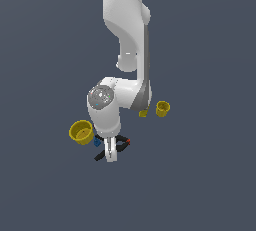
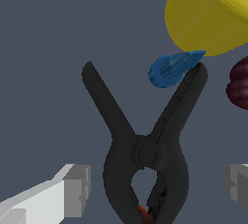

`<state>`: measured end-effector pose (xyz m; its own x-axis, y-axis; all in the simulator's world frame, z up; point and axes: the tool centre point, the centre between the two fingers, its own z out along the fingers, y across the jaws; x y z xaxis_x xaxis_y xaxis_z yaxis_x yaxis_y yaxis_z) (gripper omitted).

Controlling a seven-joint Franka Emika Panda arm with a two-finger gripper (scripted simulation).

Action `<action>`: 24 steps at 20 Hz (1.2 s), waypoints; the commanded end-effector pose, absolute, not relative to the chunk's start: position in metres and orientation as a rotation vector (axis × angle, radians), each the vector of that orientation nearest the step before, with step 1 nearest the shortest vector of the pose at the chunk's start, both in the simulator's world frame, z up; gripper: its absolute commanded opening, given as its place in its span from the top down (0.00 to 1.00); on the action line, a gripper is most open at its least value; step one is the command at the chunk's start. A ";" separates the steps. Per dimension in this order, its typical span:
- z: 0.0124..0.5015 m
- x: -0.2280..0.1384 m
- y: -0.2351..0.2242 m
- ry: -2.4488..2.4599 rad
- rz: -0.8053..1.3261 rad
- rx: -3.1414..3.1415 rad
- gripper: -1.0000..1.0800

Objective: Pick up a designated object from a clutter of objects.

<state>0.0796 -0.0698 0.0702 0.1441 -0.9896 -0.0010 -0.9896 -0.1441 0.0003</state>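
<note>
The black clamp (image 2: pixel 145 155) lies flat on the grey floor, right under the hand (image 2: pixel 155 184). In the wrist view its round middle sits between the two grey fingers (image 2: pixel 76 189), one on each side, with bare floor between each finger and the clamp. So the hand is spread wide and holds nothing. The clamp's two long handles spread apart like a V and point away from the hand. Its small orange-red tip (image 2: pixel 142 212) shows at the other end, close to the camera. A tiny blue piece (image 2: pixel 172 68) lies at the end of one handle and looks to be touching it. The big yellow cup (image 2: pixel 203 19) is just beyond the blue piece. A dark red ball (image 2: pixel 239 85) sits near that same handle, beside the cup. In the exterior view the hand (image 1: pixel 111 154) points down over the clamp (image 1: pixel 125 144), which pokes out on both sides of it. The big cup (image 1: pixel 80 131) is on the exterior view's left of the hand, and a small yellow cup (image 1: pixel 162 108) stands well apart on the exterior view's right.
</note>
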 end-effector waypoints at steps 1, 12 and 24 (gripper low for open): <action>0.069 0.080 -0.070 2.064 0.000 -2.368 0.04; 0.034 0.078 -0.070 2.064 0.001 -2.369 0.04; 0.019 0.080 -0.070 2.064 0.000 -2.368 1.00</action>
<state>0.0828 -0.0694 0.0234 0.1373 -0.9905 0.0005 -0.9905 -0.1373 -0.0086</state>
